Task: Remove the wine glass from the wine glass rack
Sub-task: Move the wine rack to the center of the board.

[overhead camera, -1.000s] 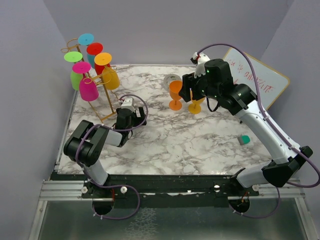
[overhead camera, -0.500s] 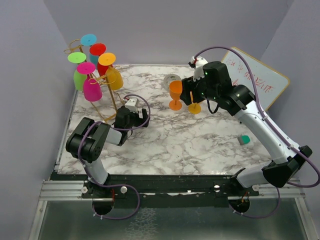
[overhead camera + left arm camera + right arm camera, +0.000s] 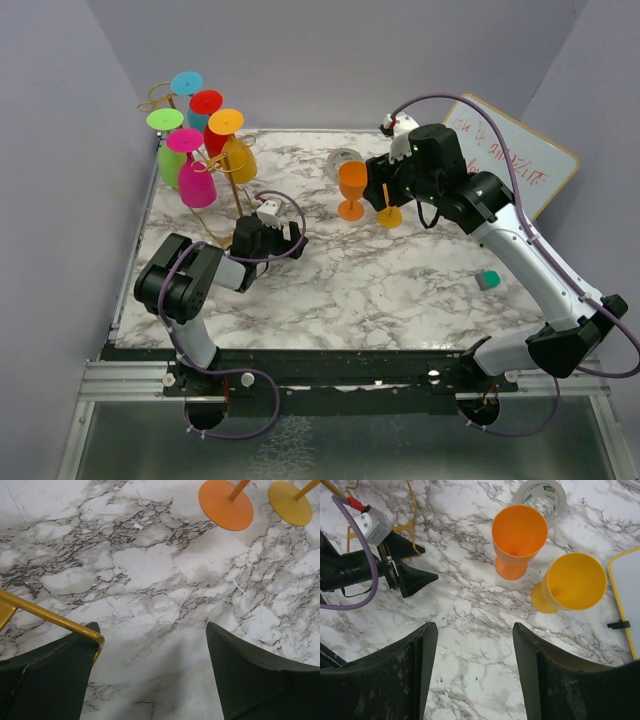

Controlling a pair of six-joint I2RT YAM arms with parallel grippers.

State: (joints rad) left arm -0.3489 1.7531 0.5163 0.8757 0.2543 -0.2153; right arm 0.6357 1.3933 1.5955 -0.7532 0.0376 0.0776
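Across the marble counter (image 3: 380, 290) the wine glass rack (image 3: 45, 615) has slid right against the wide-open left claw (image 3: 152, 630); right claw (image 3: 472, 630) wide, empty; glasses (image 3: 197, 185) still hung.

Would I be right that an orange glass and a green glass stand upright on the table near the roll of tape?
Not quite: the second glass is yellow, not green. The right wrist view shows it upright beside the orange glass, near the roll of tape.
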